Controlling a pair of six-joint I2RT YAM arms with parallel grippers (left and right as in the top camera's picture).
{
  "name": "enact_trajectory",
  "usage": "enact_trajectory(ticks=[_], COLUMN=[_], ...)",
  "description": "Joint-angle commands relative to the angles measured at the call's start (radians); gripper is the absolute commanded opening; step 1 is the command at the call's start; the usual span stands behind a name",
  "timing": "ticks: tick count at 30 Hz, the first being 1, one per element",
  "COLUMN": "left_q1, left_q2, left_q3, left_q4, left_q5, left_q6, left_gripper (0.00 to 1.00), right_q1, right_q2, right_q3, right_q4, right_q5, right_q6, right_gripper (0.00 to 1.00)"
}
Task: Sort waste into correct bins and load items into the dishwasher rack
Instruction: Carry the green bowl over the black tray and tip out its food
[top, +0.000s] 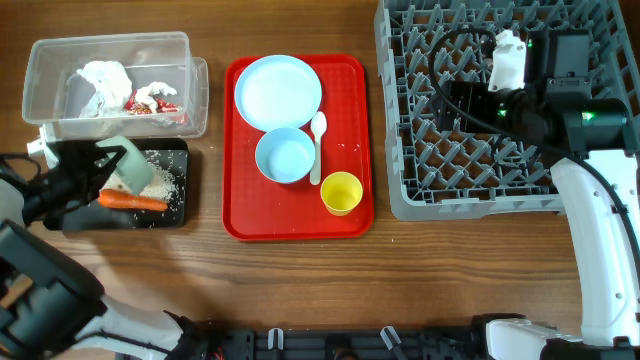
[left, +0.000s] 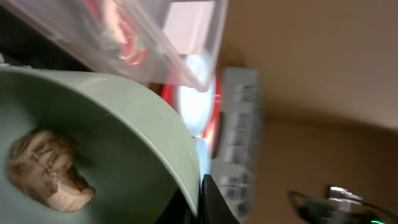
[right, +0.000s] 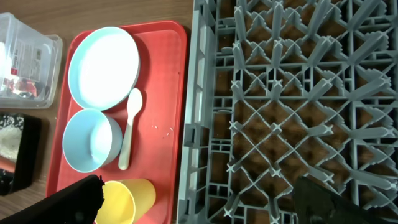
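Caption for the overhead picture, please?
Left arm holds a tilted bowl over the black tray; plate, second bowl, spoon and cup sit on the red tray.

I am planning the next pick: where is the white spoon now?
In the overhead view the white spoon lies on the red tray, just right of the blue bowl, between the plate and the yellow cup.
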Motion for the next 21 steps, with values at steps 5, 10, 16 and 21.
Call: enact_trajectory(ticks=[5, 10, 16, 21], left_q1=[0.013, 0.013, 0.002, -0.123], left_q2=[0.071, 0.071, -0.043, -0.369], left_q3=[-0.006, -0.006, -0.004, -0.002], left_q4=[0.003, -0.012, -0.077, -0.098], left_q5=[0.367, 0.356, 0.342, 0.010], left_q6=[-0.016, -0.016, 0.039, 0.021], left_gripper=[0.04, 0.04, 0.04, 0.04], right_q1=[-0.004, -0.004, -0.004, -0.004], right_q2=[0.008, 0.008, 0.008, 0.008], right_q3=[0.013, 0.013, 0.013, 0.013], right_q4=[-0.003, -0.003, -0.003, -0.003], right_q5=[-0.005, -0.005, -0.005, -0.006], right_q6=[0.003, 0.003, 0.003, 0.004], right_gripper=[1.00, 1.00, 1.00, 1.00])
